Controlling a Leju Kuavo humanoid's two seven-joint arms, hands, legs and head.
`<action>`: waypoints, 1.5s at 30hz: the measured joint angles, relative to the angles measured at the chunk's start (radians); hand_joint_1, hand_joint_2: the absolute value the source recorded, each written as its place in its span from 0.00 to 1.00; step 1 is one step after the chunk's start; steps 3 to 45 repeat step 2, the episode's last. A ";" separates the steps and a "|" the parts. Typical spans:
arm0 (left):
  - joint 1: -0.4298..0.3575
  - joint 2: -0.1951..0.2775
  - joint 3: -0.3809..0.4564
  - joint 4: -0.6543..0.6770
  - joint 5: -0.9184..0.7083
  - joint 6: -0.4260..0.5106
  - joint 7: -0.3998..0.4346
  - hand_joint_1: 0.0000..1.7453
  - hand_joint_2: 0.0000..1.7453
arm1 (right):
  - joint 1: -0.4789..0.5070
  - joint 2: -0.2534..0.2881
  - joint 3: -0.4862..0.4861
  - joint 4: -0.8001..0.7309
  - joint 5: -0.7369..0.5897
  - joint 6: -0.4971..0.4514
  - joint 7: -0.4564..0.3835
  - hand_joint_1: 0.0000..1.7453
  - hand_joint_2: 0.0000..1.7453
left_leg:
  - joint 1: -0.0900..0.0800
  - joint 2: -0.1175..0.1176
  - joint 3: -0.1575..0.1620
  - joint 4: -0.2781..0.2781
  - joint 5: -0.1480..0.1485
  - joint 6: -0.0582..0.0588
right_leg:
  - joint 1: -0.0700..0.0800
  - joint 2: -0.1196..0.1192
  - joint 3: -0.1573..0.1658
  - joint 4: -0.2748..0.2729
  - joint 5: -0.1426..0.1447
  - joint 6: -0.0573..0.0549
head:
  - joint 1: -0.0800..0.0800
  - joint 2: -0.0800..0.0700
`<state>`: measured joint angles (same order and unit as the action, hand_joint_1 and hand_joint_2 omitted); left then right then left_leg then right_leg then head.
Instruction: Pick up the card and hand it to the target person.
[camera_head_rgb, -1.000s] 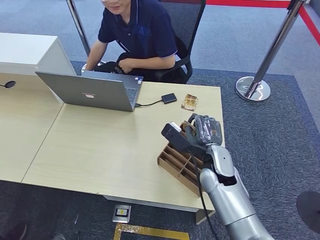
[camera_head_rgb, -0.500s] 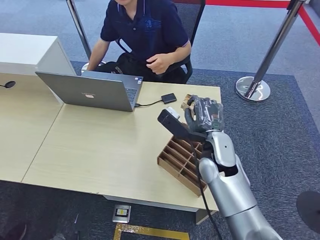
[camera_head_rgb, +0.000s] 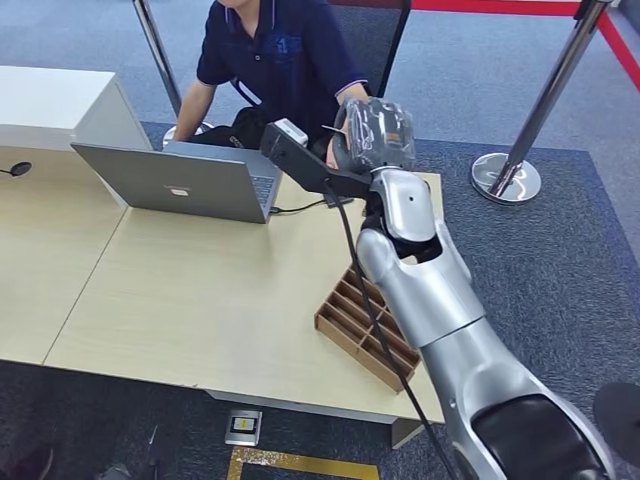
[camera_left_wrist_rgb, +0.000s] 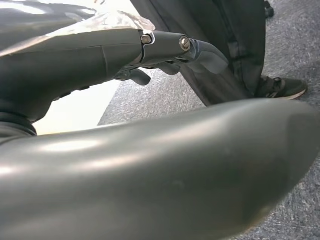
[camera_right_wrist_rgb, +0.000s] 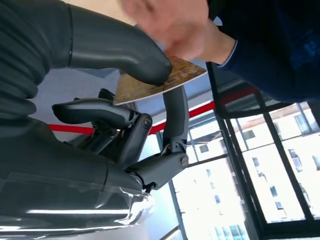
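One second has carried the robot's silver right arm (camera_head_rgb: 438, 300) from low over the wooden divider tray (camera_head_rgb: 367, 325) at the lower right of the desk (camera_head_rgb: 189, 290) up and across to the upper centre of the head view, where the seated person (camera_head_rgb: 279, 55) in a dark polo has leaned in. That sweep suggests the task has reached its handover, with only the release left. The arm stretches forward and upward, elbow raised above the tray, wrist camera jutting toward the open laptop (camera_head_rgb: 181, 180) at centre left. The right hand (camera_head_rgb: 373, 135) is clamped on the card (camera_right_wrist_rgb: 158, 82), thumb pressing on one face and a dark finger backing the other, seen in the right wrist view at upper centre. The person's hand (camera_right_wrist_rgb: 170, 22), blurred at the top of that view, appears to touch the card's far edge; whether it grips cannot be told. The left hand (camera_left_wrist_rgb: 158, 55) hangs near the floor, its fingers close together and holding nothing.
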<state>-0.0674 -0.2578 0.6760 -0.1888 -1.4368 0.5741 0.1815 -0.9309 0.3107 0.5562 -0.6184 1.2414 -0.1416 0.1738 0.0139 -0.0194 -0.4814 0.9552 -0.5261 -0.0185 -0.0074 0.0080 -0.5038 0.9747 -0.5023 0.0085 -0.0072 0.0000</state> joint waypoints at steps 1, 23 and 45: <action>0.000 0.000 0.000 0.000 0.000 0.000 0.001 0.00 0.00 | -0.010 0.007 0.000 0.027 0.002 -0.003 0.003 0.94 1.00 | 0.000 0.000 0.000 0.000 0.000 0.000 | 0.000 0.000 0.000 0.000 0.000 0.000 | 0.000 0.000; 0.000 0.000 0.000 0.000 0.000 0.000 0.001 0.00 0.00 | -0.015 0.010 0.000 0.041 0.004 -0.005 0.004 0.93 1.00 | 0.000 0.000 0.000 0.000 0.000 0.000 | 0.000 0.000 0.000 0.000 0.000 0.000 | 0.000 0.000; 0.000 0.000 0.000 0.000 0.000 0.000 0.001 0.00 0.00 | -0.015 0.010 0.000 0.041 0.004 -0.005 0.004 0.93 1.00 | 0.000 0.000 0.000 0.000 0.000 0.000 | 0.000 0.000 0.000 0.000 0.000 0.000 | 0.000 0.000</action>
